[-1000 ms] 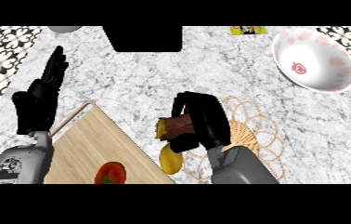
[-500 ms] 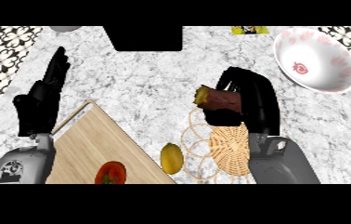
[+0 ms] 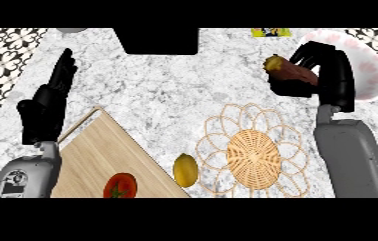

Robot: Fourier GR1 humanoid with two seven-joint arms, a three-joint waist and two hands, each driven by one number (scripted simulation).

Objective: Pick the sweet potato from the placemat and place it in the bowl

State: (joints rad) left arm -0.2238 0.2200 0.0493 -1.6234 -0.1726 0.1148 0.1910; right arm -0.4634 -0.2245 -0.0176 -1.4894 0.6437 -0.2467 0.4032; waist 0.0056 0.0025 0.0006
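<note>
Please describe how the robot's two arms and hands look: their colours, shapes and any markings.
Both forearms are smooth grey casings with rounded edges. The right forearm is a broad, plain grey block. The left forearm carries a small round dark marking near the view's lower edge. Each ends in a black hand, left hand and right hand, with slim segmented black fingers. No cables show.

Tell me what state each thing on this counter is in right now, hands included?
Sweet potato: held in the air, off the placemat, beside the bowl.
Right hand: curled round the sweet potato.
Left hand: open, resting at the left, holding nothing.
Bowl: upright, partly hidden by the right hand.
Placemat: flat, nothing on it.
Lemon: lying by the placemat's left edge.
Tomato: sitting on the cutting board.
</note>
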